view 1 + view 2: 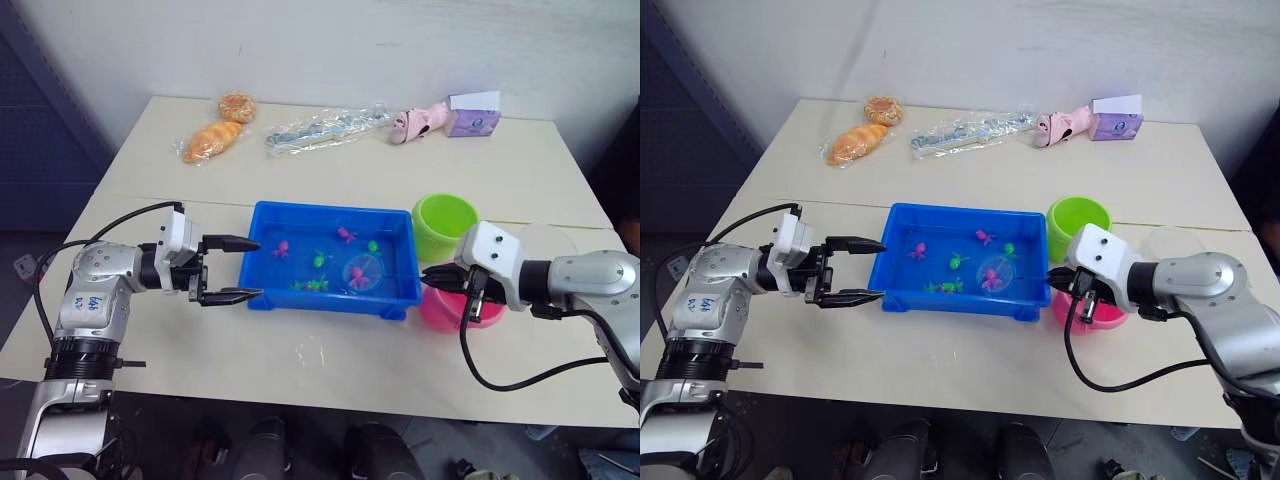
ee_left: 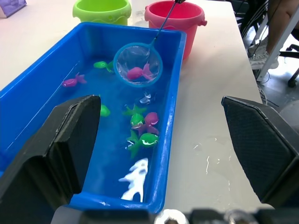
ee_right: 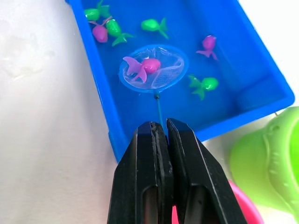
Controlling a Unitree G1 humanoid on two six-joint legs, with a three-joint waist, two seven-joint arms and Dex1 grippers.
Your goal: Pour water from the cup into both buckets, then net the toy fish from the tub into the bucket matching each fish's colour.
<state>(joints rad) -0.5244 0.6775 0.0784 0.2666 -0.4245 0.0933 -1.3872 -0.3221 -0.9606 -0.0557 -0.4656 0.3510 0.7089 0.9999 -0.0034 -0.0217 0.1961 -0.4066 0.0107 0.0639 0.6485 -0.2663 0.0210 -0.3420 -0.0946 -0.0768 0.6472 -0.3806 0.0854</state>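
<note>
The blue tub (image 1: 330, 301) sits mid-table with water and several toy fish, pink (image 1: 281, 248) and green (image 1: 320, 259). My right gripper (image 1: 432, 277) is shut on the thin handle of the net (image 3: 166, 74). The net's hoop is low inside the tub's right half with a pink fish (image 3: 145, 65) lying in it. Under that gripper stands the pink bucket (image 1: 447, 312), partly hidden, and the green bucket (image 1: 444, 226) is just behind it. The clear cup (image 1: 545, 240) stands behind my right arm. My left gripper (image 1: 232, 268) is open at the tub's left end, touching nothing.
Along the far edge lie wrapped bread (image 1: 215, 135), a clear plastic bag (image 1: 325, 128), a pink toy (image 1: 420, 122) and a purple box (image 1: 473, 118). Water drops (image 2: 208, 158) wet the table in front of the tub. A person's legs (image 2: 280, 28) show beyond the front edge.
</note>
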